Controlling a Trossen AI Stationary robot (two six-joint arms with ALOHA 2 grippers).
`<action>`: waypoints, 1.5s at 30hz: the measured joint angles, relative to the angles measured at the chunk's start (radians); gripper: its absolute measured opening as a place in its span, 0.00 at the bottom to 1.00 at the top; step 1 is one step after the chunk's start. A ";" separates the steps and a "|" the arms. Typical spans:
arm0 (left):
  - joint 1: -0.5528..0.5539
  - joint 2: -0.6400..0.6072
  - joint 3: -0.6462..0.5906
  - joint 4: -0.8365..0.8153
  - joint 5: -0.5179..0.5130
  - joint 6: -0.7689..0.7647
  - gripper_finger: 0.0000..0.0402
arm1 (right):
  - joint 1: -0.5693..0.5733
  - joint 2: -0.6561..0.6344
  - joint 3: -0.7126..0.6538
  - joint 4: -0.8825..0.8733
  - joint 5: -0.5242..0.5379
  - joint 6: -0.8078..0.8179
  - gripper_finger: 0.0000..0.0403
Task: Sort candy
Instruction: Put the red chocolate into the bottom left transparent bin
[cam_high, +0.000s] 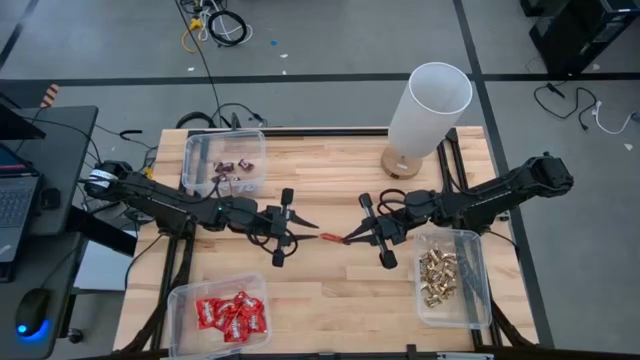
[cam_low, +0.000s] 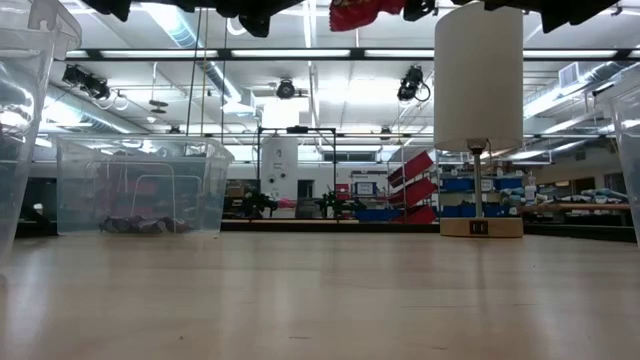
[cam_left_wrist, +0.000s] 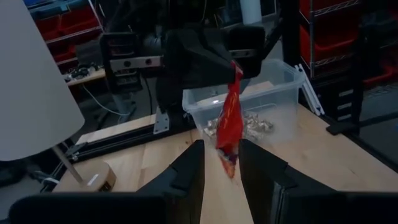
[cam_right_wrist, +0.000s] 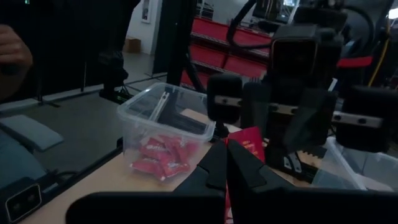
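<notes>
A shiny red packet (cam_high: 331, 238) hangs in the air over the table's middle, between my two grippers. My right gripper (cam_high: 347, 239) is shut on it. My left gripper (cam_high: 312, 231) faces it from the left and is open. In the left wrist view its two fingers stand on either side of the packet's free end (cam_left_wrist: 227, 158), apart from it. The low view shows the red packet (cam_low: 365, 12) high above the tabletop. More red packets (cam_high: 230, 315) lie in the near-left bin, gold pieces (cam_high: 438, 275) in the right bin and dark bars (cam_high: 235, 167) in the far-left bin. My right gripper pinches the red packet by its end (cam_left_wrist: 236, 76) between its two fingertips, coming level from the table's right. The packet is lifted clear of the table and sticks out from the fingertips toward the left gripper.
Three clear bins stand at the far left (cam_high: 190, 160), near left (cam_high: 180, 300) and right (cam_high: 470, 240). A white-shaded lamp (cam_high: 428, 108) stands on a wooden base at the far edge. Bare wood lies between the bins, below both arms.
</notes>
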 joint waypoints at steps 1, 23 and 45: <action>0.000 0.000 0.000 0.000 0.000 0.000 0.25 | -0.002 0.000 0.000 0.007 0.000 0.000 0.00; 0.037 0.114 0.001 0.235 0.007 0.000 0.25 | -0.055 0.000 0.000 0.059 -0.072 -0.046 0.00; 0.046 0.151 0.001 0.302 0.093 -0.019 0.25 | -0.068 0.000 0.000 0.004 -0.028 -0.062 0.00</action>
